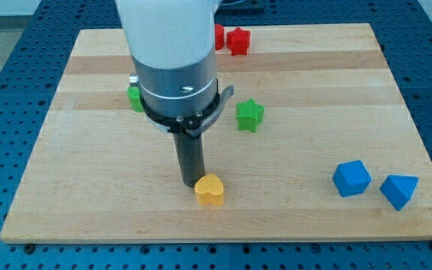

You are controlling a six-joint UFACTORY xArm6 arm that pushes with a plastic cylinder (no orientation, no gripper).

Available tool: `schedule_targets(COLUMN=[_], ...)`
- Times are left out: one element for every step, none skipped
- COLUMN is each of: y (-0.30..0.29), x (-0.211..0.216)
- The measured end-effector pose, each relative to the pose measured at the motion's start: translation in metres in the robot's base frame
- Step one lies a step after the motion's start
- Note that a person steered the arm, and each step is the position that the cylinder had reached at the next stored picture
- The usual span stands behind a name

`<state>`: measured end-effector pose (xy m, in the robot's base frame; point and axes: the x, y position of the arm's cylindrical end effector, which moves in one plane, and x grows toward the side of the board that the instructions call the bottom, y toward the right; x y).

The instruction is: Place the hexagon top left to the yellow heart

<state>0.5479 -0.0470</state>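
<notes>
A yellow heart block (210,190) lies near the view's bottom, left of the middle. My tip (190,181) stands just left of it and a little above, touching or almost touching its upper left edge. A green block (134,97) is mostly hidden behind the arm at the left; its shape cannot be made out. A green star block (250,115) lies right of the arm. No hexagon can be clearly made out.
A red star block (238,40) and a red block (219,35) partly hidden by the arm lie at the top edge. A blue cube (351,178) and a blue block (399,190) lie at the bottom right. The wooden board (88,187) rests on a blue perforated table.
</notes>
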Motion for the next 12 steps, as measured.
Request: schedule_targets(y=[0.003,-0.008,-0.055,-0.075,-0.074,-0.066,-0.054,-0.04,-0.037,-0.037,-0.057,-0.093], x=[0.006,-0.005,-0.041,-0.078,-0.093,-0.123,-0.161,-0.197,-0.237,-0.269,-0.29,-0.305])
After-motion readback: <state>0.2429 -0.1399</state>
